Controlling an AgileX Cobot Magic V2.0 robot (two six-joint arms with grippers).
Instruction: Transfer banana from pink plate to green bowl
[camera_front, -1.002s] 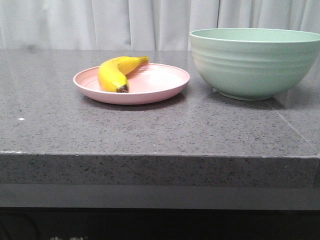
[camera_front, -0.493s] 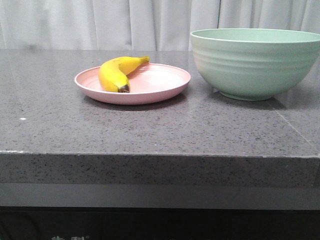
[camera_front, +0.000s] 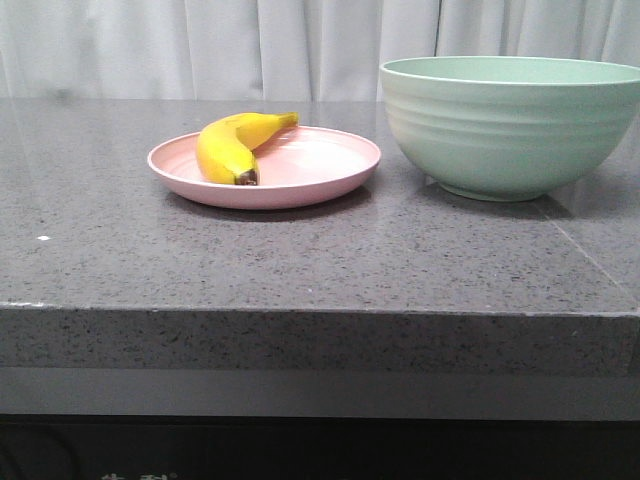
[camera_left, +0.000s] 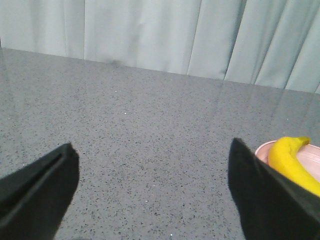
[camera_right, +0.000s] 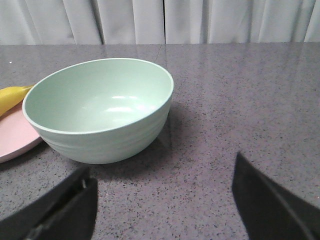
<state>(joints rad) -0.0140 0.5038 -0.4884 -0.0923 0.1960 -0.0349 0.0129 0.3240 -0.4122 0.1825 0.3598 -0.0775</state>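
Banana (camera_front: 232, 148) lies on the pink plate (camera_front: 300, 186), left of centre in the front view, resting on the plate's left half with its dark tip toward the camera and its stem pointing back and to the right, reaching the far rim. Nearest the camera in that view is the thick front edge of the speckled grey stone counter (camera_front: 300, 270), running across the lower half of the frame. Farther back the plate sits flat on the counter, and just to its right, with a small gap between them, stands the green bowl (camera_front: 510, 125), taller than the plate and filling the upper right of the frame, its right side cut off by the edge. Behind everything hangs a pale pleated curtain (camera_front: 200, 45) along the top. In the left wrist view the left gripper (camera_left: 152, 195) is spread wide, its two dark fingers at the lower corners with bare counter between them; the banana and a sliver of plate show at the right edge, beyond the right-hand finger. In the right wrist view the right gripper (camera_right: 165, 205) is likewise spread wide and grasps nothing, with the bowl standing beyond it at centre left, its inside showing nothing in it.
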